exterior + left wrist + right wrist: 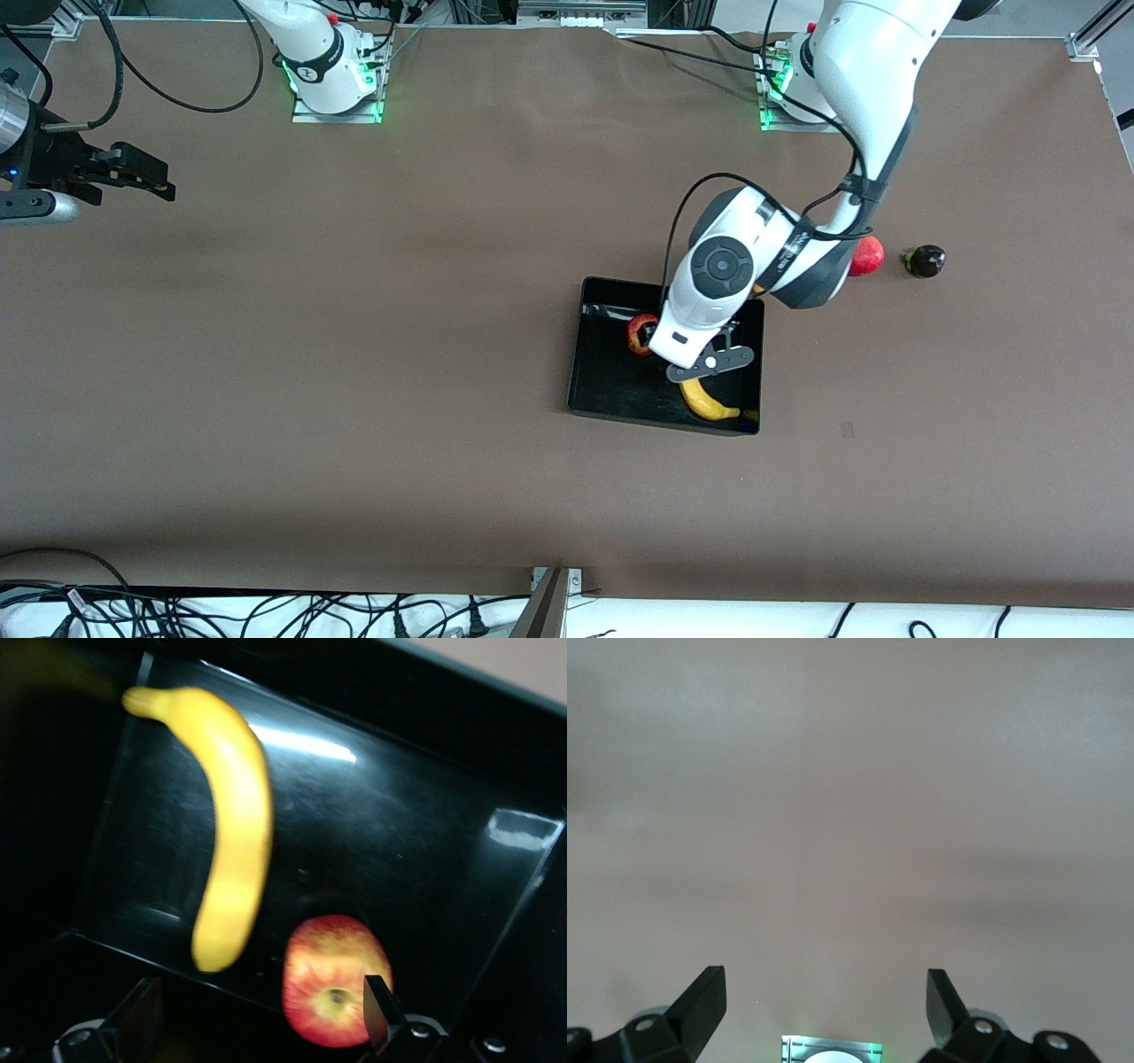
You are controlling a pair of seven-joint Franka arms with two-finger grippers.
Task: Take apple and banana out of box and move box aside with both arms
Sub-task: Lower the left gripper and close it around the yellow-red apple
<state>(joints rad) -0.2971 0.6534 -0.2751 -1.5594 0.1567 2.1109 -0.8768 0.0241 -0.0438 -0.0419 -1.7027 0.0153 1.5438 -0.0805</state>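
Note:
The black box sits mid-table toward the left arm's end. In it lie a red and yellow apple and, nearer the front camera, a yellow banana. My left gripper hangs open over the box, above both fruits. In the left wrist view the banana lies free on the glossy box floor. There the apple rests below one finger, and the left gripper holds nothing. My right gripper waits open in the air at the right arm's end, shown empty over bare table.
A second red fruit lies on the table beside the box, partly covered by the left arm's elbow. A dark purple round fruit sits just past it toward the left arm's end. The right arm's lit base shows in its wrist view.

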